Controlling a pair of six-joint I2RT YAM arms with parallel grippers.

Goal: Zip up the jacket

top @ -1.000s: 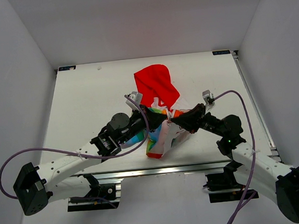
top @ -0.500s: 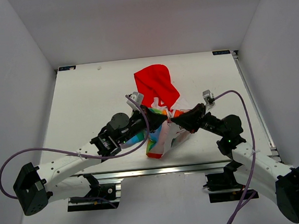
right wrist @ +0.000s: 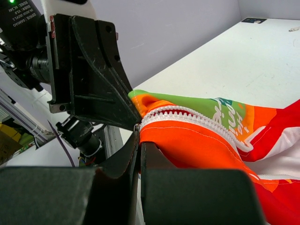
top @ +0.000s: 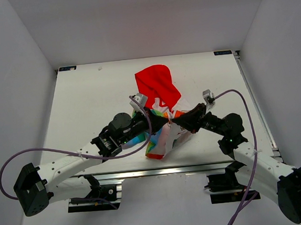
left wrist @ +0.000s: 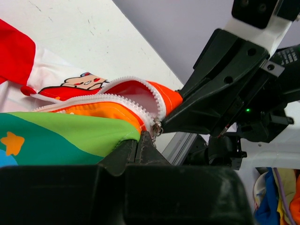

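— White table (top: 86, 97) is carrying the jacket (top: 158, 86) at its middle, between your arms. What are your grippers doing?

— Your left gripper (left wrist: 142, 140) is pinching the green-orange edge by the zipper (left wrist: 117, 98). Your right gripper (right wrist: 139, 140) is clamping the orange edge just beside it.

Slim pickings for reading here. In the right wrist view, white cursive lettering (right wrist: 226, 114) runs across the green stripe of the jacket (right wrist: 197, 136). Only a few curls show above the zip, and no word comes clear. At the far left of that view, a black housing (right wrist: 22, 18) on the left arm carries small white print, too blurred to spell out. From above, the table (top: 87, 107) has a far-left sticker (top: 66, 68) and a far-right sticker (top: 222, 52), both illegible.
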